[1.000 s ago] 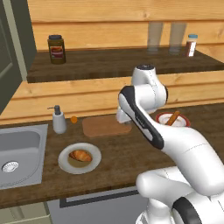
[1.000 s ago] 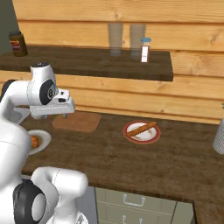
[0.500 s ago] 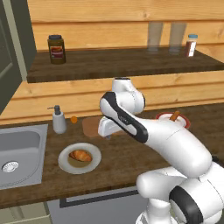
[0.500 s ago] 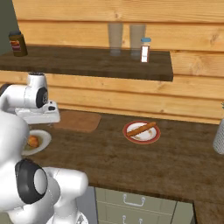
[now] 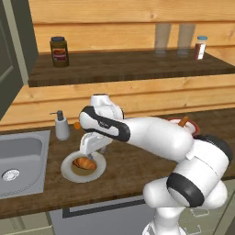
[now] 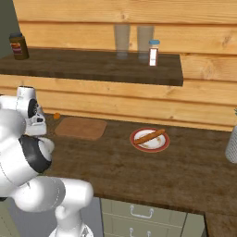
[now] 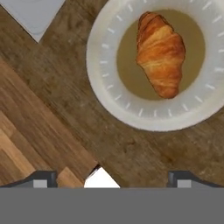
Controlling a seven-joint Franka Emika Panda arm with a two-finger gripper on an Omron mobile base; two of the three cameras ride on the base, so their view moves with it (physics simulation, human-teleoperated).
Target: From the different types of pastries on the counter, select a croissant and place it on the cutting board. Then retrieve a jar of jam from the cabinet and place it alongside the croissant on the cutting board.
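The croissant [image 5: 84,163] lies golden-brown on a round pale plate [image 5: 69,170] on the counter [image 5: 128,170], right of the sink. My gripper [image 5: 90,153] hangs just above the plate's far side. In the hand view the croissant [image 7: 161,53] sits at the upper right on the plate [image 7: 105,92], and my gripper [image 7: 112,180] is open, its fingertips [image 7: 41,179] wide apart over bare wood beside the plate. The cutting board [image 6: 81,128] lies bare against the back wall. The cabinet [image 5: 11,55] shows at the far left. The jar of jam is on the wooden shelf.
A soap dispenser [image 5: 60,126] and a steel sink [image 5: 18,158] are left of the plate. A red-rimmed plate [image 6: 149,139] with a long pastry lies to the right. On the wooden shelf stand the dark jar [image 5: 58,46] of jam, two glasses [image 6: 122,40] and a blue-capped bottle [image 6: 153,52].
The arm has swung left from over the cutting board and come down above the plate with the croissant. The pastries and plates have not moved.
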